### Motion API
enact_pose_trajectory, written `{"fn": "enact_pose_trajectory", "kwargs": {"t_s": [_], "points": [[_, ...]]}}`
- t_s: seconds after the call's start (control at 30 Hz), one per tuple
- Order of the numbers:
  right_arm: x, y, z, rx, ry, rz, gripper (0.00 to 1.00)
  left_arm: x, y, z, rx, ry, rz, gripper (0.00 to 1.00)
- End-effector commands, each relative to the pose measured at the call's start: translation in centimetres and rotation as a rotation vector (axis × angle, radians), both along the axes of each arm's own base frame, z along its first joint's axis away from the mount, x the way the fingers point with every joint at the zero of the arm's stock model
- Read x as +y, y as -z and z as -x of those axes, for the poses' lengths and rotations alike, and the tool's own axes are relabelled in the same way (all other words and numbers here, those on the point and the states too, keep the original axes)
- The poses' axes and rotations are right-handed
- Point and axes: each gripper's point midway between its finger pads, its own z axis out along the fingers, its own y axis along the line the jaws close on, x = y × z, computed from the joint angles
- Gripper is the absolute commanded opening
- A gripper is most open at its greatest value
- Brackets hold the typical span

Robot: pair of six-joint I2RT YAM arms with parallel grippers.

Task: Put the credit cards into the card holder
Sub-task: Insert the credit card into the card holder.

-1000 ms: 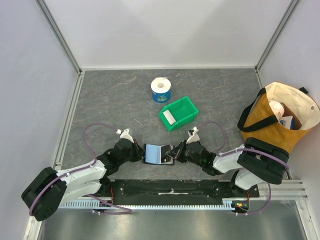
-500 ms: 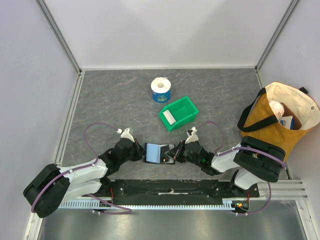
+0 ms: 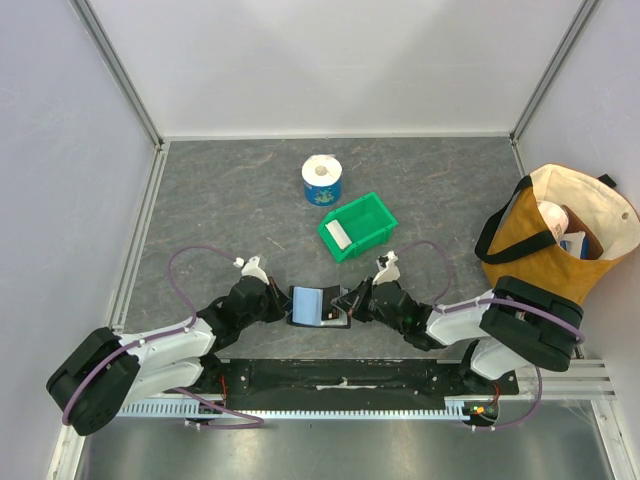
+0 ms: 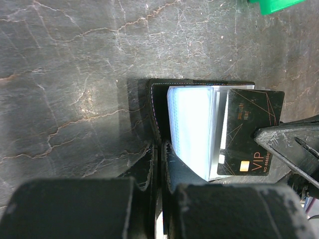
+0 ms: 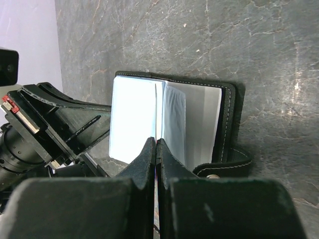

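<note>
Two tools are seen at the open card holder (image 3: 308, 304), which is laid on the grey bench (image 3: 220, 210) just ahead of the arm bases. The left tool (image 4: 160, 152) is pressed together on the holder's black cover edge. The black credit card (image 4: 251, 132) is pinched edge-on by the right tool (image 5: 156, 149) and is set against the bluish pockets, one end overhanging the holder.
</note>
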Motion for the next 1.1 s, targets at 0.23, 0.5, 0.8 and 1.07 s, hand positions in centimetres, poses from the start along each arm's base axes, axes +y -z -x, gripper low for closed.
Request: {"fn": "enact_pose_trajectory", "kwargs": {"t_s": [0.23,0.5,0.8,1.07], "points": [[1.6,-0.2,-0.9,-0.027,-0.006,-0.006,0.00,1.2,1.6,0.6,0.041,-0.013,-0.074,0.02],[1.9,0.6,-0.5,-0.003,-0.026,-0.016,0.00,1.0,1.6,0.6,0.042,-0.007,-0.073,0.02],[1.8,1.9,0.4,0.045,-0.037,-0.023,0.00,1.3,2.4,0.7,0.061,-0.011,-0.101,0.02],[0.5,2.2,0.0,0.042,0.013,0.024,0.00,2.0,2.9,0.9,0.070,-0.016,-0.132,0.02]]}}
